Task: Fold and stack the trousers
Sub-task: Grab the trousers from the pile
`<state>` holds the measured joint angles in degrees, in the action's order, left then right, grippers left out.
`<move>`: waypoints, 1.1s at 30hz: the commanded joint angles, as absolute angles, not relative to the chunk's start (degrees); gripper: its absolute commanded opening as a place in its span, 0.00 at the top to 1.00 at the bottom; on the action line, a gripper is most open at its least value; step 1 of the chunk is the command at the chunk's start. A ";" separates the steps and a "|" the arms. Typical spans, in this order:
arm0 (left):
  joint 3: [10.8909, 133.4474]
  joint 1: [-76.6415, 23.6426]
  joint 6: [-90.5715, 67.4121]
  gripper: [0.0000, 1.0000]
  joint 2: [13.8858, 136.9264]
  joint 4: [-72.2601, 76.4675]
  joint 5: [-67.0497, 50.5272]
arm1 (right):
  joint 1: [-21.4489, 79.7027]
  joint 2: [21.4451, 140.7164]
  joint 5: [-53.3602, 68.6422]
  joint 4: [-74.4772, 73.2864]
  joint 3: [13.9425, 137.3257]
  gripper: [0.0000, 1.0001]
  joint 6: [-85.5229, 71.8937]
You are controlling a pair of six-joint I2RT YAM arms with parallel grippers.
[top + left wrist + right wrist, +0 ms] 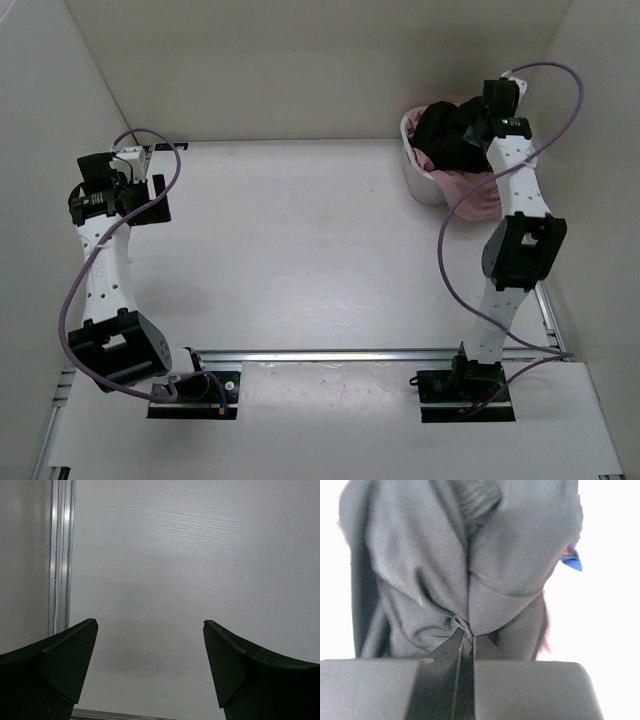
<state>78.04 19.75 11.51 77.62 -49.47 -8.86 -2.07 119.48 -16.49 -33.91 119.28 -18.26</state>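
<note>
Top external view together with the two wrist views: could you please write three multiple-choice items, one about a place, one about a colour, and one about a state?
1. Where on the table does the basket stand?
A. near left corner
B. far right corner
C. centre

2. What colour is the garment in the right pincer?
A. dark grey to black
B. yellow
C. green

3. In what state is the left pincer?
A. shut on cloth
B. shut on nothing
C. open and empty

Answers:
1 B, the top view shows it at the far right, under the right arm.
2 A, the right wrist view shows dark cloth pinched in it.
3 C, the left wrist view shows only bare table in its wide gap.
</note>
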 commanded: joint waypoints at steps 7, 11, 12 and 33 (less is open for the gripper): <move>76.38 19.51 11.78 0.02 69.00 -51.59 -8.44 | 15.88 80.53 -24.09 -19.37 111.54 1.00 -5.02; 76.38 19.51 11.78 0.02 68.47 -52.12 -7.91 | 29.42 74.80 -23.55 -16.08 110.92 1.00 -2.55; 76.38 19.51 11.78 0.02 68.47 -52.82 -7.91 | 32.75 74.19 -24.16 -16.08 112.48 1.00 -2.55; 77.61 19.51 15.81 0.02 67.32 -53.88 -4.92 | 57.63 109.32 -0.67 -39.63 120.65 0.77 -14.48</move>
<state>76.99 19.75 14.00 69.41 -53.60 -5.26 52.38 110.02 -14.87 -37.06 109.58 -21.93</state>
